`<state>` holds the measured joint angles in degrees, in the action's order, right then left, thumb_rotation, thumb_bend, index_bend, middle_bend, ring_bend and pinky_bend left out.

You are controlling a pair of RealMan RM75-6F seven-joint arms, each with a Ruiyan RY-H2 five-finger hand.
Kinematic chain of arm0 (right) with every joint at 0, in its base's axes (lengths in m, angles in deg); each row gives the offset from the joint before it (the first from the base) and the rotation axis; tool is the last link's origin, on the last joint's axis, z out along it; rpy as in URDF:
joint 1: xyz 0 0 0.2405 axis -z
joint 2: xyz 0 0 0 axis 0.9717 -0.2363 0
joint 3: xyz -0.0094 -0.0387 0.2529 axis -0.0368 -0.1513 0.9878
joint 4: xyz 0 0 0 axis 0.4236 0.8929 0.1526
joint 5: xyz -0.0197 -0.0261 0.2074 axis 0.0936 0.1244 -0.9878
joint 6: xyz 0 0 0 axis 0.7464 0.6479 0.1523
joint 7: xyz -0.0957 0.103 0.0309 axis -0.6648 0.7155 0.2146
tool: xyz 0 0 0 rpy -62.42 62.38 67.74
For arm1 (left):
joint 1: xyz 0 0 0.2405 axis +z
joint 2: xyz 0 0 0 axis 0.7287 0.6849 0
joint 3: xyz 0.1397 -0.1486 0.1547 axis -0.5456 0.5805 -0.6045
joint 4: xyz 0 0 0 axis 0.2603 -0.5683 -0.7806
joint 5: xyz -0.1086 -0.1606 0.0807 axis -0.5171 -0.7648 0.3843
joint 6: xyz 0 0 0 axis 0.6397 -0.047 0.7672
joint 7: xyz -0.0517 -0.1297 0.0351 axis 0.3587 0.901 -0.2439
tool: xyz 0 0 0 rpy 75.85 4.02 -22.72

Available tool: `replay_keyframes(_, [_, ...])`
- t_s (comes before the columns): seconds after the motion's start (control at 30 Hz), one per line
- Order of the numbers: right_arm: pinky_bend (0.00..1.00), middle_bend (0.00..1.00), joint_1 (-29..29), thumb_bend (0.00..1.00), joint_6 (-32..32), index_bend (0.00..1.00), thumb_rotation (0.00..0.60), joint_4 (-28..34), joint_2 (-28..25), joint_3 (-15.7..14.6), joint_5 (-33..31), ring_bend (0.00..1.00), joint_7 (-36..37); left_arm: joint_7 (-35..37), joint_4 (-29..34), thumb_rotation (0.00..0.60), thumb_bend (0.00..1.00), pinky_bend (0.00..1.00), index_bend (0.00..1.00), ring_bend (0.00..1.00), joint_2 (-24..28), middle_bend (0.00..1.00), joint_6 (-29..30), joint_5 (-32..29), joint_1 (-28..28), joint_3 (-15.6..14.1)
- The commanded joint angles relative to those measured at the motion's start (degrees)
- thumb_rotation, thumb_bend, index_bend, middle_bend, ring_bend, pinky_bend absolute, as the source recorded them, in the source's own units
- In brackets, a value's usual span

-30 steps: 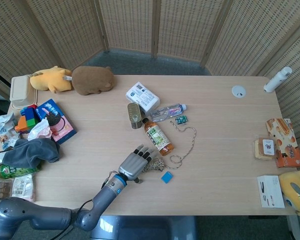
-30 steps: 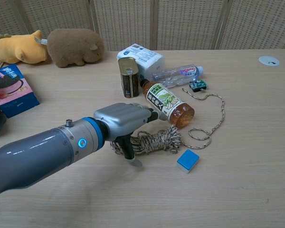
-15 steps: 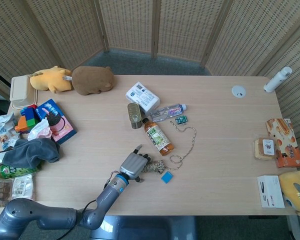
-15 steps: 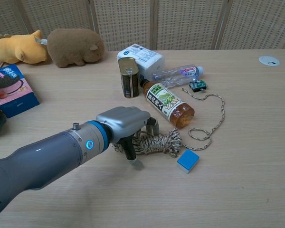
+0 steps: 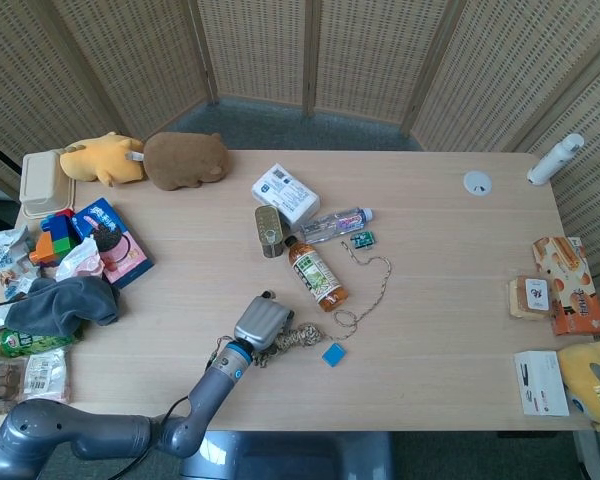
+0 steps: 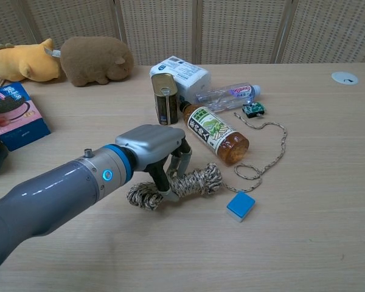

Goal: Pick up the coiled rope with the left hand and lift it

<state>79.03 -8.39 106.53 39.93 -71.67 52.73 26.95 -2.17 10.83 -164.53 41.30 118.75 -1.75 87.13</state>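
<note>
The left hand (image 6: 155, 152) is gripping the coiled rope (image 6: 176, 185) near the front edge of the bench (image 6: 316, 243), with its fingers (image 6: 177, 163) curled around the middle of the bundle. The rope is a short, thick bundle of beige and brown twisted cord, and both frayed-looking ends are sticking out on either side of the hand. In the chest view the bundle is lying a little tilted, its right end higher than the left one, and I cannot tell if it is touching the bench. A loose tail (image 6: 269, 152) of the same cord is running from the bundle in loops to the right and backward over the bench. Just right of the bundle a small blue block (image 6: 240, 206) is lying flat. Behind it, a tea bottle (image 6: 216, 134) is lying on its side, and further back a tin can (image 6: 166, 98) is standing beside a white box (image 6: 181, 72). The right hand is not showing in either view.
</note>
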Motion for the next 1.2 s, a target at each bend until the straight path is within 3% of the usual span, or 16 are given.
replay_keyframes(0.03, [0.00,0.00,0.01,0.01,-0.12,0.00,0.600,-0.05,0.17,0.10,0.09,0.00,0.08,0.55,0.41,0.600,0.18,0.45,0.69,0.80,0.70,0.77,0.18,0.37,0.38,0.09])
replay_keyframes(0.3, [0.00,0.00,0.01,0.01,-0.33,0.00,0.600,-0.25,0.57,0.36,0.36,0.00,0.27,1.97,3.56,0.600,0.18,0.47,0.71,0.82,4.70,0.79,1.69,1.77,1.05,1.84])
replay_keyframes(0.6, [0.00,0.00,-0.10,0.01,-0.02,0.00,0.600,-0.79,1.35,0.33,0.81,0.00,0.81,4.01,13.30,0.600,0.18,0.47,0.70,0.82,13.60,0.79,4.79,4.41,1.73,5.83])
replay_keyframes(0.87, [0.00,0.00,-0.45,0.01,0.66,0.00,0.600,-1.50,2.26,0.27,1.07,0.00,1.08,6.74,21.90,0.600,0.17,0.47,0.70,0.82,22.65,0.79,6.76,4.13,1.72,12.04])
replay_keyframes(1.2, [0.00,0.00,-0.74,0.01,1.40,0.00,0.600,-2.95,4.24,0.15,1.12,0.00,2.08,8.92,26.70,0.600,0.17,0.47,0.70,0.82,28.79,0.79,9.54,0.78,-0.42,20.17])
